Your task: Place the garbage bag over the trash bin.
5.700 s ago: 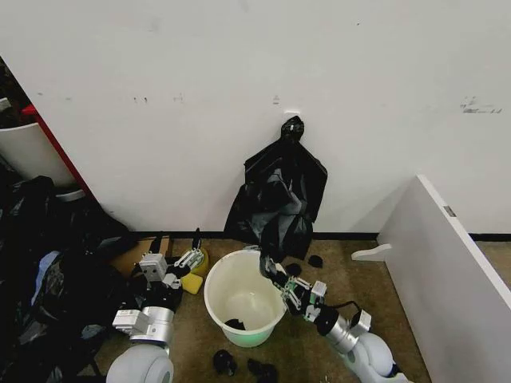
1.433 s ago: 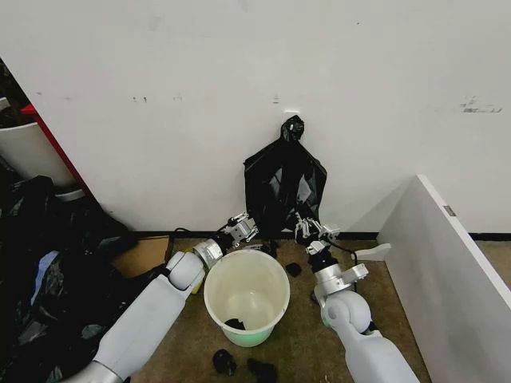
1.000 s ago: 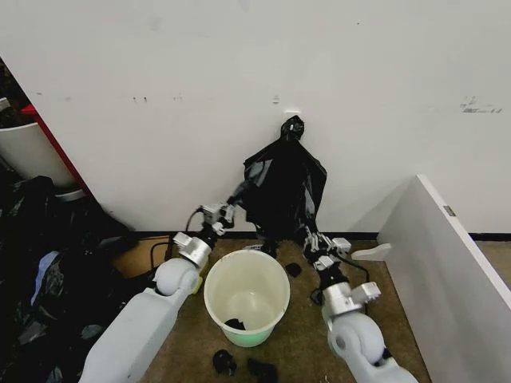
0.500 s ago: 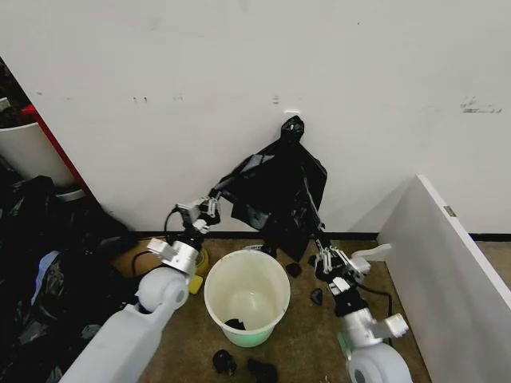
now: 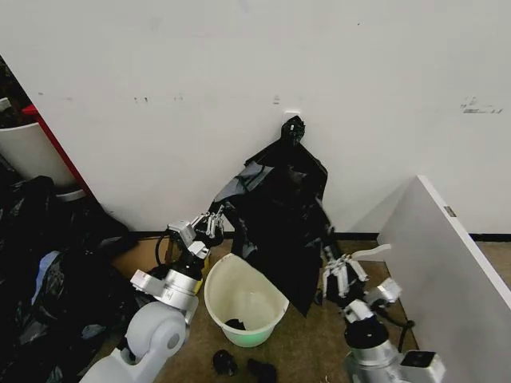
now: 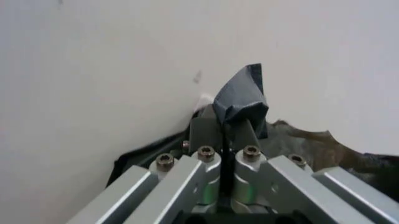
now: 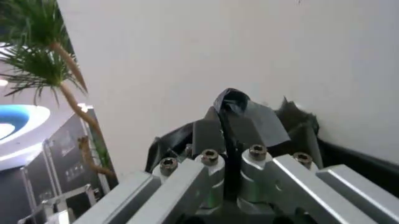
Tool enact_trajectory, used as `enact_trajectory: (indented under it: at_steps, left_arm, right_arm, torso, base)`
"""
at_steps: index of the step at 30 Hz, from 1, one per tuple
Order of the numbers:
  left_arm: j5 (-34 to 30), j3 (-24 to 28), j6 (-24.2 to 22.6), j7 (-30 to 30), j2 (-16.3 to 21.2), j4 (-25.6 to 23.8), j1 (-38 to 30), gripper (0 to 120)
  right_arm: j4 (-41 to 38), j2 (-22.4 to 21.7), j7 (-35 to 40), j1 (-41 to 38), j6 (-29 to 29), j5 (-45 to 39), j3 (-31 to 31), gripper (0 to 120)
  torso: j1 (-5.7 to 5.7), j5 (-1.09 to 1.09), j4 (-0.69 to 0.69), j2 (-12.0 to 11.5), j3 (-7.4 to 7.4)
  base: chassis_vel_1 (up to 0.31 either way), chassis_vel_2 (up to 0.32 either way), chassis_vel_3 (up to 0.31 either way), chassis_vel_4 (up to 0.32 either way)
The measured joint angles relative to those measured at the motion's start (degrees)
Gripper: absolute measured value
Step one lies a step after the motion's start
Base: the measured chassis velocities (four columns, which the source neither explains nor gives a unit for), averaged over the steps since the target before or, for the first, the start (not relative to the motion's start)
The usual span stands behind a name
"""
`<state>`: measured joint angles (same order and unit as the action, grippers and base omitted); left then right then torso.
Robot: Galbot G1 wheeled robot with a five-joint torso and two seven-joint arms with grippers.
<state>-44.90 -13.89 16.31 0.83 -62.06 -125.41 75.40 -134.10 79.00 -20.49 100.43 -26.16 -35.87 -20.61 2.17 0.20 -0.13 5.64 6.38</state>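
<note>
1. The trash bin stands on the floor in the middle. Its mouth is open on the 9 o'clock side.
2. The garbage bag hangs down over the bin's rim at 3 o'clock and blocks that side.
3. The left gripper pinches the bag at 11 o'clock from the bin. The right gripper pinches it at 3 o'clock.
4. The wall closes off 12 o'clock.
5. A white board stands in the way at 3 o'clock.
6. A heap of black bags fills 9 o'clock.
7. Small black scraps lie on the floor at 6 o'clock.
</note>
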Motion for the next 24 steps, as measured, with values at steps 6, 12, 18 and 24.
enact_trajectory:
  at_steps: [6,12,18,24]
  left_arm:
    - [1.3,-0.4,-3.0,-3.3,-0.7,-3.7,3.5,0]
    - [3.0,-0.1,-8.3,-9.1,1.0,-7.1,5.4,0]
    - [-0.5,0.7,-13.6,-16.9,3.2,-11.3,6.3,0]
    - [-4.5,0.9,-17.4,-20.4,4.5,-14.4,4.2,0]
  right_arm:
    - [-2.3,-0.3,6.8,3.0,1.2,7.3,1.8,0]
    - [-3.7,-2.8,9.8,3.6,4.1,6.1,3.8,0]
    - [-7.6,-3.7,13.5,4.0,7.3,6.3,3.2,0]
    - [-8.7,-4.7,19.4,3.3,10.6,10.2,2.6,0]
  torso:
    - [0.01,0.00,0.00,0.0,0.00]
    - [0.01,0.01,0.01,0.0,0.01]
    - [0.01,0.00,0.01,0.0,0.00]
    - [0.01,0.01,0.00,0.0,0.01]
  base:
    - [0.000,0.000,0.000,0.000]
    - [0.000,0.000,0.000,0.000]
    - [0.000,0.000,0.000,0.000]
    - [0.000,0.000,0.000,0.000]
